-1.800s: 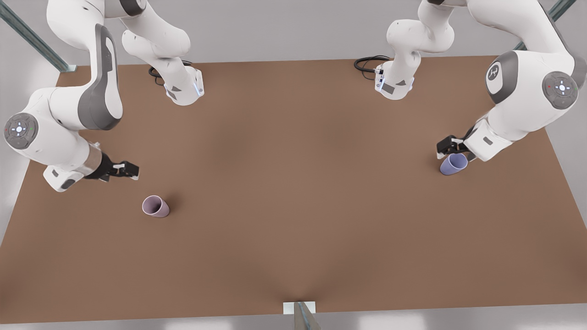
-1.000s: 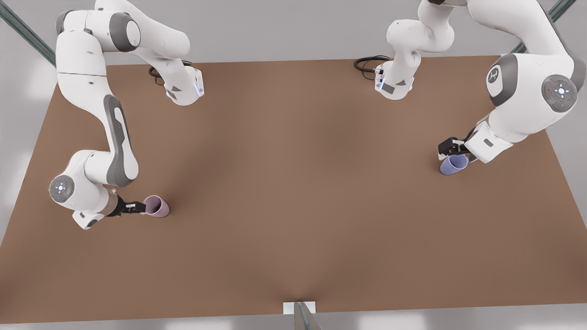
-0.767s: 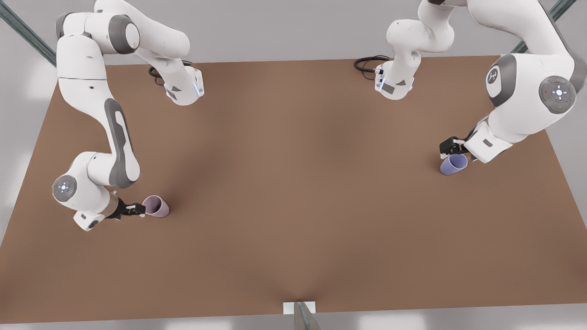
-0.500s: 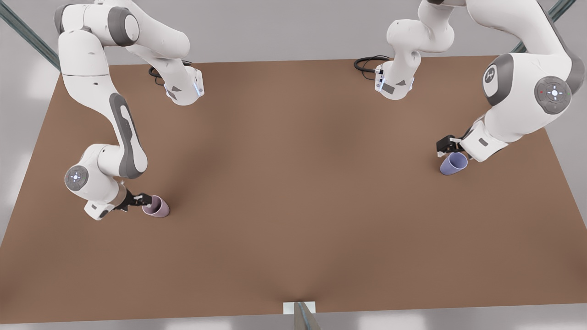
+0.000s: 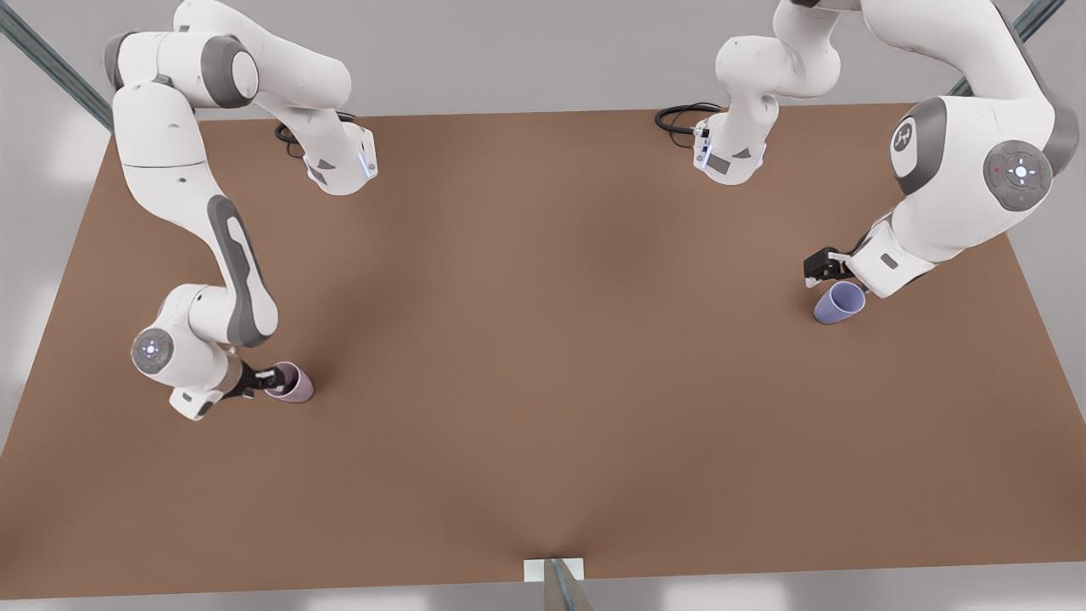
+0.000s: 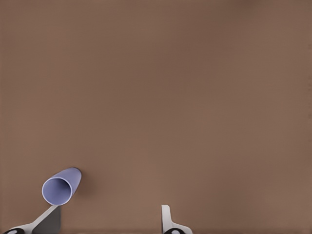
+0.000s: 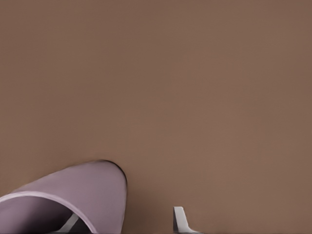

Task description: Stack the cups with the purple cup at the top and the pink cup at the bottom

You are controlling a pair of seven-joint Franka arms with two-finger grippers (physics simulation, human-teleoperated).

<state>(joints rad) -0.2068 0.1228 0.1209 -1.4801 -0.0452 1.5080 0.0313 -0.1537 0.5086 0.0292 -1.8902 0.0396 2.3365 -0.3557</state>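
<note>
Right wrist – pink cup point(image 7: 73, 202) rim betw. open fingers point(image 7: 179, 218).

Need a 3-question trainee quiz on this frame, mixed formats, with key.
1. True or false: the pink cup and the purple cup are already stacked.
2. Multiple choice: the right gripper has its fingers A) spread beside the purple cup, B) straddling the pink cup's wall, one finger inside the rim, C) up near the cable.
3. Fill in: the left gripper is open, next to the ___ cup.

Key: 1 false, they stand far apart on the table. 2 B. 3 purple.
</note>
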